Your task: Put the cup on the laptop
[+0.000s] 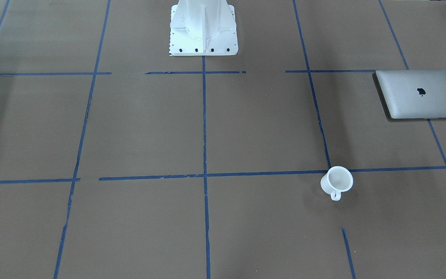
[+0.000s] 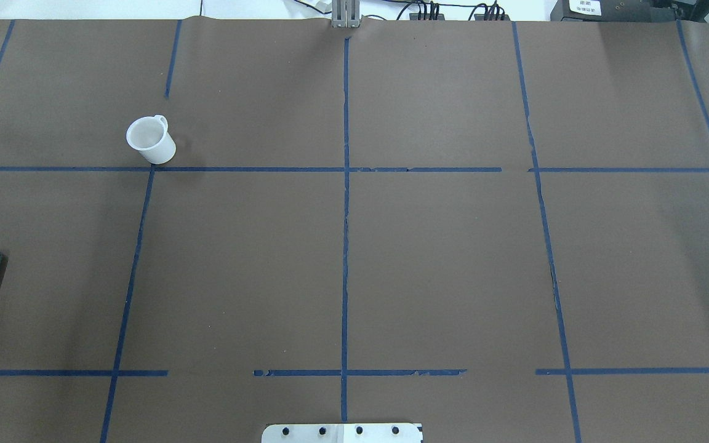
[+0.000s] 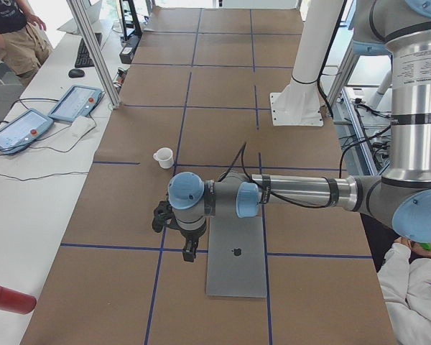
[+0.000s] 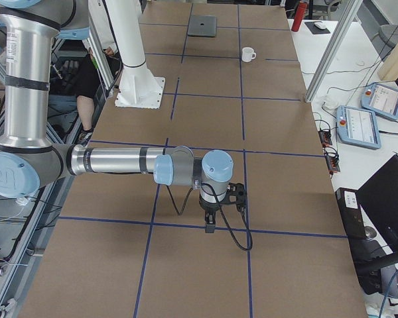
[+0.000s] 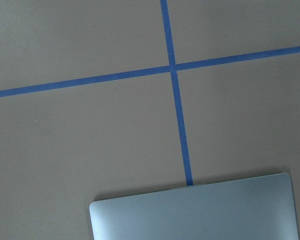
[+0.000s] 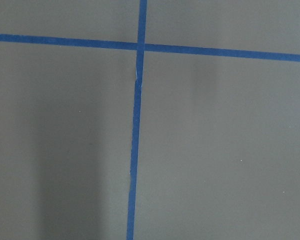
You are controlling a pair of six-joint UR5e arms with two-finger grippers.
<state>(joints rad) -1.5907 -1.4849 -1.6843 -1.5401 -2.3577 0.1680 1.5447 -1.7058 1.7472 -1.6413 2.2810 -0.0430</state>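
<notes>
The cup (image 1: 336, 181) stands upright, mouth up, on the brown table (image 1: 138, 128), just beside a blue tape line (image 1: 246, 174) and well apart from the closed laptop (image 1: 420, 99), which lies flat on the robot's left side. Nothing is grasped, so I judge the task is at its start; next, the left gripper (image 3: 189, 253), hanging near the laptop's edge, must reach across to the cup. Only the side views show it or the right gripper (image 4: 209, 225), so I cannot tell whether either is open or closed; the left wrist view shows only the laptop's edge and tape
</notes>
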